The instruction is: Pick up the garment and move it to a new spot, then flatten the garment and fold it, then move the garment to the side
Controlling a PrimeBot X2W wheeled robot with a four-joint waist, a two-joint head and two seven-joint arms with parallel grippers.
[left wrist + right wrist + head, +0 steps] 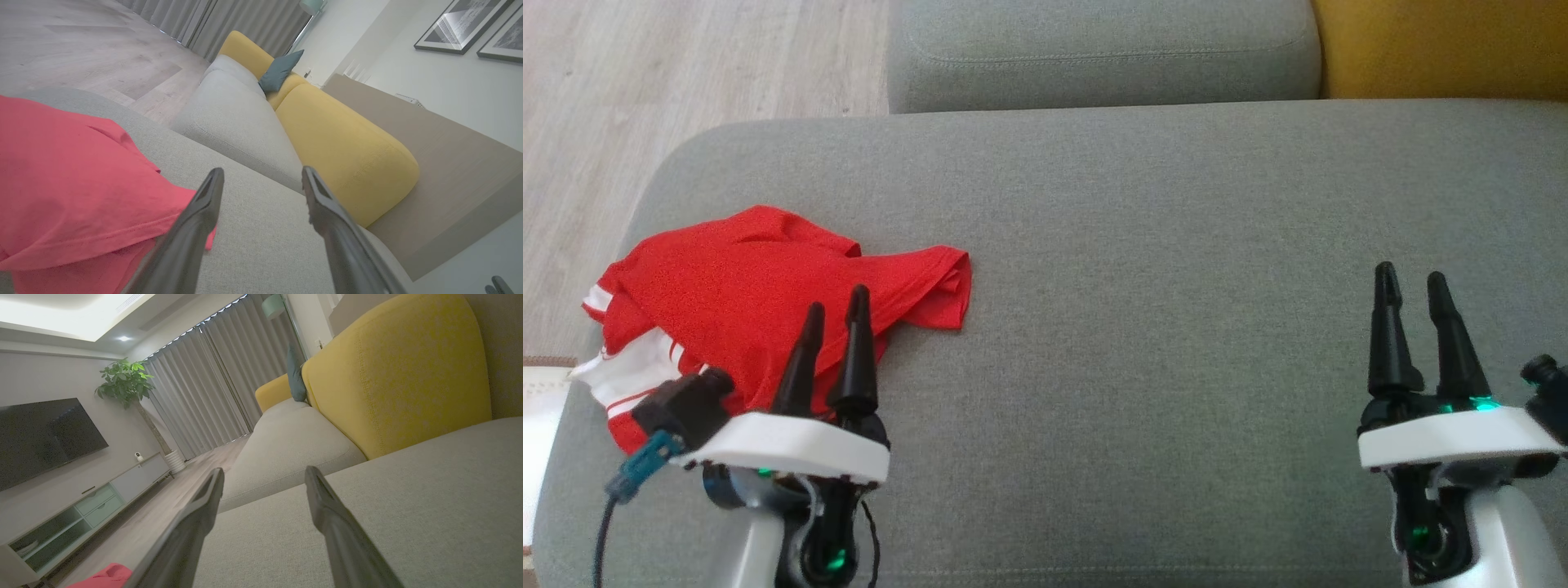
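In the head view the garment (752,286) lies crumpled at the near left of the grey sofa (1176,245) seat. Its long axis runs roughly left to right, with the white-striped end at the seat's left edge and a folded red end pointing toward the middle. The left gripper (836,298) hangs over its near edge, jaws wide with nothing between them. The right gripper (1410,275) stands well apart at the right, jaws also wide and empty. In the left wrist view the red cloth sits just beside one finger, perhaps touching it, and the gap frames bare seat. In the right wrist view a scrap of red shows at the bottom left. A pinch from here may catch a single layer and lift the bunch twisted, and a drag may tip the striped end onto the floor (645,82).
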